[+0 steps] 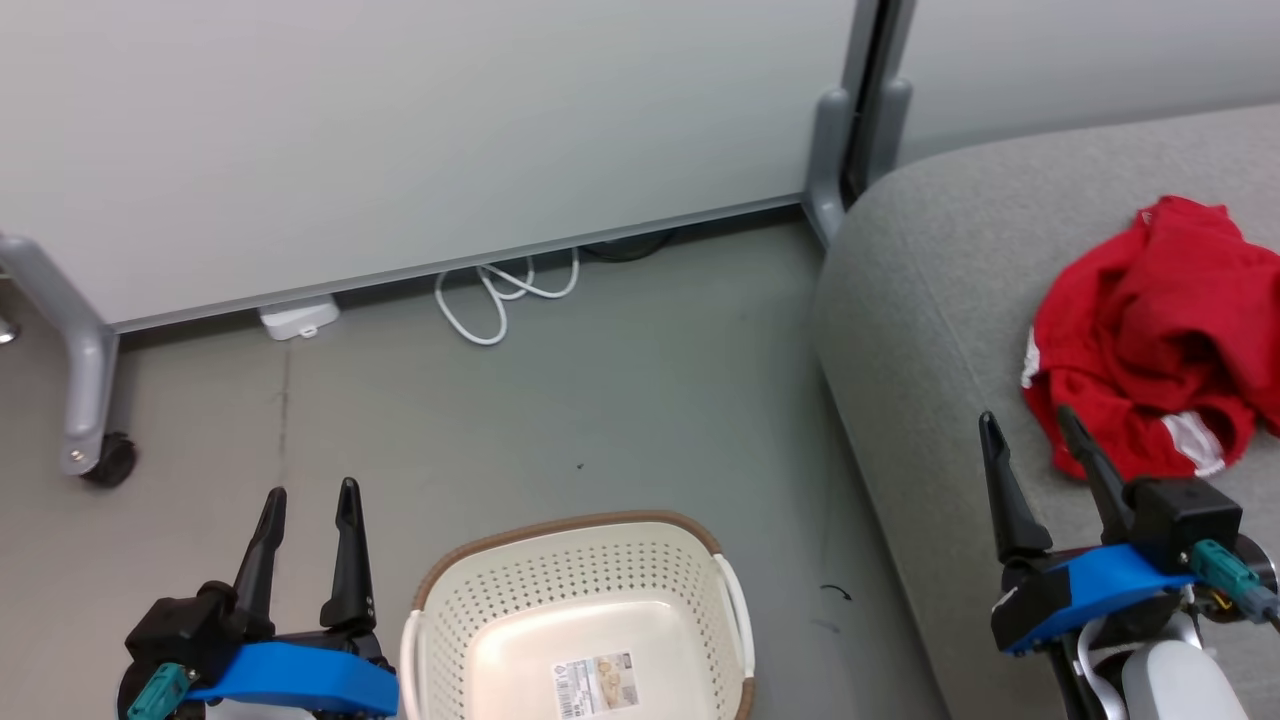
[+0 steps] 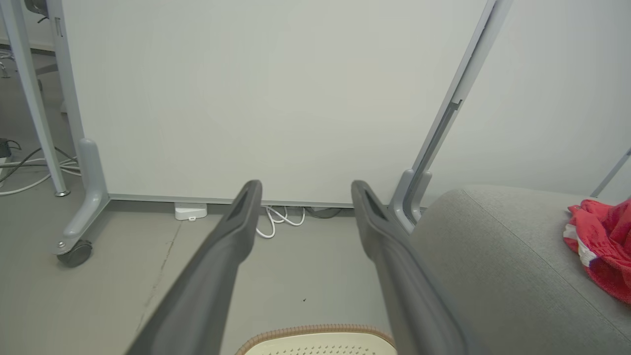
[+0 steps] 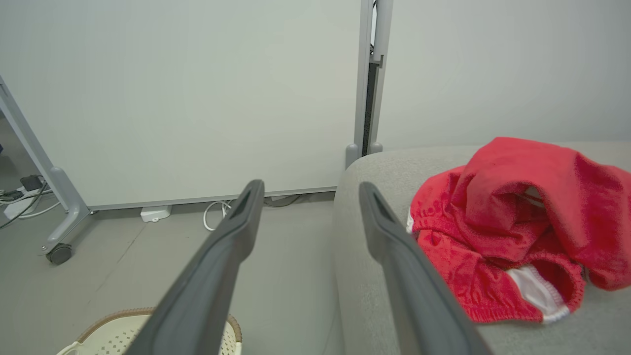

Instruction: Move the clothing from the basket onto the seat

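The red clothing [image 1: 1160, 335] with white trim lies crumpled on the light-grey seat [image 1: 930, 330] at the right, also seen as clothing [image 3: 517, 236] and clothing [image 2: 604, 241] on the seat [image 2: 493, 266]. The cream basket [image 1: 580, 610] with a brown rim stands on the floor at the bottom middle, with only a label on its bottom. My left gripper [image 1: 308, 502] is open, left of the basket. My right gripper [image 1: 1030, 425] is open over the seat's front edge, just left of the clothing, holding nothing.
A white partition panel [image 1: 400, 140] on grey wheeled legs [image 1: 90, 400] stands behind. A white cable [image 1: 500, 290] and a small white box [image 1: 297, 317] lie at its foot. Grey floor [image 1: 600, 400] stretches between panel, basket and seat.
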You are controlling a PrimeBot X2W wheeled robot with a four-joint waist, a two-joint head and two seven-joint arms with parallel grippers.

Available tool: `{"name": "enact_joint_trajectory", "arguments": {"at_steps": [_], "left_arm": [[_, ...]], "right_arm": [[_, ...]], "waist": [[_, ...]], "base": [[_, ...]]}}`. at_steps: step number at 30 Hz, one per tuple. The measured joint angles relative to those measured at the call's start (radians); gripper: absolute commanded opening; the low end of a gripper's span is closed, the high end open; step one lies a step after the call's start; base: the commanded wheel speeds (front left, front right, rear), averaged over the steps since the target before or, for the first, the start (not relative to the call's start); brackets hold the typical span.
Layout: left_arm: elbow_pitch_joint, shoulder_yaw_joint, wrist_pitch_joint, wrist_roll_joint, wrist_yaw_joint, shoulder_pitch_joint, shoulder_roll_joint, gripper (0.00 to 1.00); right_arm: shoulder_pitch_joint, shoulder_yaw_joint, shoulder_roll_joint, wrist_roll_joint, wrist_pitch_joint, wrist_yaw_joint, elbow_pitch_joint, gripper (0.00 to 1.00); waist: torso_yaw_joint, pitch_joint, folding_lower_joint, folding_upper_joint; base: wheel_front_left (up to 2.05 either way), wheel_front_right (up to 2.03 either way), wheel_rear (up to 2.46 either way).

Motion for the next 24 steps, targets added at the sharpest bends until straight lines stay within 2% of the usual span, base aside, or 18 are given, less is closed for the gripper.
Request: {"name": "enact_joint_trajectory", "arguments": {"at_steps": [15, 24], "left_arm": [[0.059, -0.01, 0.0, 0.01, -0.005, 0.012, -0.009, 1.0], [0.081, -0.032, 0.0, -0.012, -0.005, 0.01, 0.011, 1.0]], "right_arm": [[0.118, 0.001, 0.024, 0.012, 0.04, 0.0, -0.067, 1.0], [0.141, 0.001, 0.025, 0.03, 0.04, 0.0, -0.069, 1.0]], "waist": [[0.141, -0.066, 0.0001, 0.0], [0.166, -0.068, 0.0002, 0.0]], "base": [[0.0, 0.0, 0.0], [0.0, 0.0, 0.0]]}}
